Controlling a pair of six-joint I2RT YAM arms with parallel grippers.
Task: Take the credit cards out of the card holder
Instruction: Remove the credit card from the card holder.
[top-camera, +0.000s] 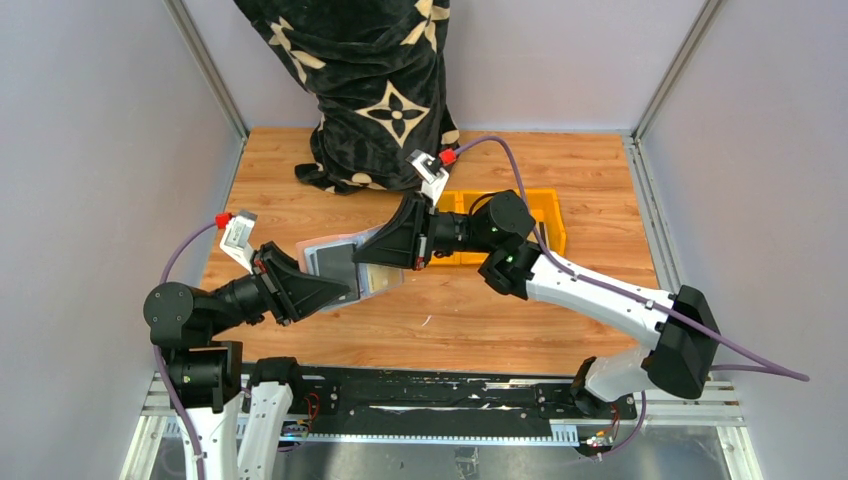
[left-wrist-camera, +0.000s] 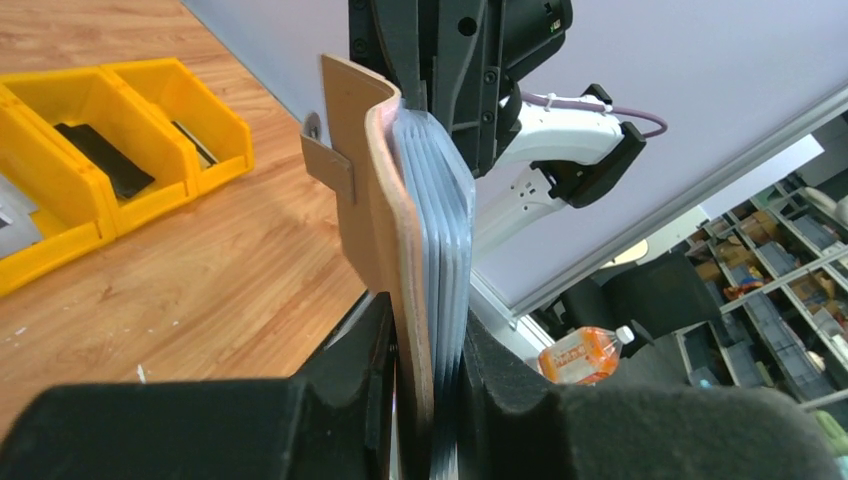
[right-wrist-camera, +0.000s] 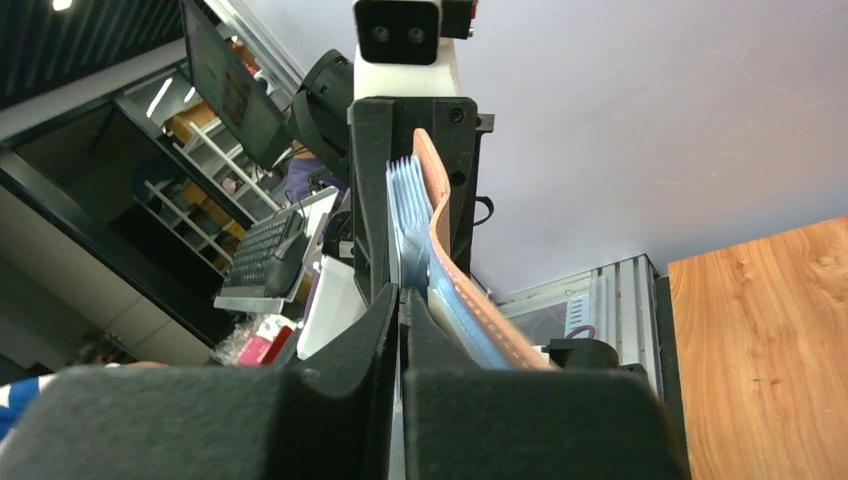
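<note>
The brown card holder (top-camera: 335, 262) is held off the table between both arms, its grey inner face up in the top view. My left gripper (top-camera: 340, 285) is shut on it. In the left wrist view its fingers (left-wrist-camera: 500, 370) squeeze the brown cover (left-wrist-camera: 375, 200) and the stack of pale blue-grey plastic sleeves (left-wrist-camera: 445, 210) edge-on. My right gripper (top-camera: 368, 258) meets the holder from the far side. In the right wrist view the right gripper (right-wrist-camera: 402, 300) is shut on a thin pale blue plastic sleeve edge (right-wrist-camera: 405, 200). The brown cover (right-wrist-camera: 440, 230) curves past its right finger.
A yellow three-compartment bin (top-camera: 548, 215) stands behind the right arm, with dark flat items in it (left-wrist-camera: 105, 160). A black patterned cloth (top-camera: 370, 80) hangs over the table's back edge. Bare wood (top-camera: 450, 320) lies in front of the grippers.
</note>
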